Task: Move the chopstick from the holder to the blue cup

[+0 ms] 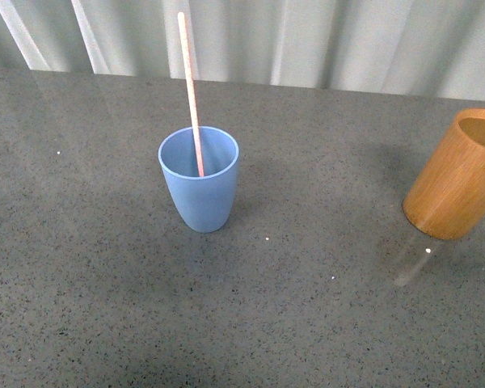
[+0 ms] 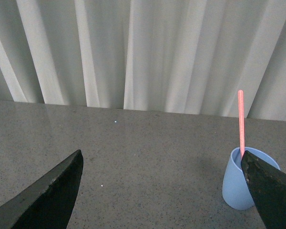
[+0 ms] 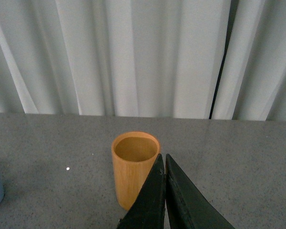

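The blue cup stands upright on the grey table with one pinkish chopstick leaning in it, far taller than the cup. The wooden holder sits at the right edge of the front view, and its inside looks empty in the right wrist view. Neither arm shows in the front view. My left gripper is open with nothing between its fingers; the blue cup and chopstick lie just beyond one fingertip. My right gripper is shut on nothing, its tips in front of the holder.
A grey speckled table spreads under everything. White curtains hang along its far edge. The holder is cut off by the right border of the front view.
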Controlling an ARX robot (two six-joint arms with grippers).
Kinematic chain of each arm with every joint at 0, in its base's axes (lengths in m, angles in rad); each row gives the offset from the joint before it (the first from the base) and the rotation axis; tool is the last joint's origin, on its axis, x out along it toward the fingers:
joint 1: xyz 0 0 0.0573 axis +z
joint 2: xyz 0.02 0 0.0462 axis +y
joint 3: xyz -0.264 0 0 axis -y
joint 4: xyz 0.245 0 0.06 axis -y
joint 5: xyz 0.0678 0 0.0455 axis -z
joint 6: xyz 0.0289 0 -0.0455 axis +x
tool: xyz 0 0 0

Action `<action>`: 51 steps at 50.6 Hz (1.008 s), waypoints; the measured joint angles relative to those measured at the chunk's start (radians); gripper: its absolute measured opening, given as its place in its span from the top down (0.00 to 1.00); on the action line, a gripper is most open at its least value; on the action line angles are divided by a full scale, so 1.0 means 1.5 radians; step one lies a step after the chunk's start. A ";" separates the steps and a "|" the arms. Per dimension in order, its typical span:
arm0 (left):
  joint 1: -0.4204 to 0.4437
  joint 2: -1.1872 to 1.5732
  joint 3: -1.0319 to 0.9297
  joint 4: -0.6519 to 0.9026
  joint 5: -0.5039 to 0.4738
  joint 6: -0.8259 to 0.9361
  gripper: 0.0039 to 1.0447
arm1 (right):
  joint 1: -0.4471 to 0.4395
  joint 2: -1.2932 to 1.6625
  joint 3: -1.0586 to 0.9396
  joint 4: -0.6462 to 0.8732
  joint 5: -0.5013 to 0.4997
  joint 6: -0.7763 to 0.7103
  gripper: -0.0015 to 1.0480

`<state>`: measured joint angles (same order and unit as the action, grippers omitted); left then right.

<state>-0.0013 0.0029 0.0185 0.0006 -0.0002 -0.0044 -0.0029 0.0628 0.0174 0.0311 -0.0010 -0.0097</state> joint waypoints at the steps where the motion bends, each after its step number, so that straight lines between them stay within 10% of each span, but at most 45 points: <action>1: 0.000 0.000 0.000 0.000 0.000 0.000 0.06 | 0.000 -0.019 0.000 -0.014 0.000 0.000 0.99; 12: 0.000 -0.001 0.000 0.000 0.000 0.000 0.06 | 0.000 -0.039 0.000 -0.020 0.000 0.000 0.97; 39: 0.000 -0.001 0.000 0.000 0.000 0.000 0.06 | 0.000 -0.039 0.000 -0.020 0.000 0.001 0.08; 51: 0.000 -0.001 0.000 0.000 0.000 0.000 0.06 | 0.000 -0.039 0.000 -0.020 0.000 0.004 0.10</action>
<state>-0.0010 0.0021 0.0185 0.0006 0.0002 -0.0044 -0.0029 0.0044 0.0174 0.0017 -0.0006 -0.0036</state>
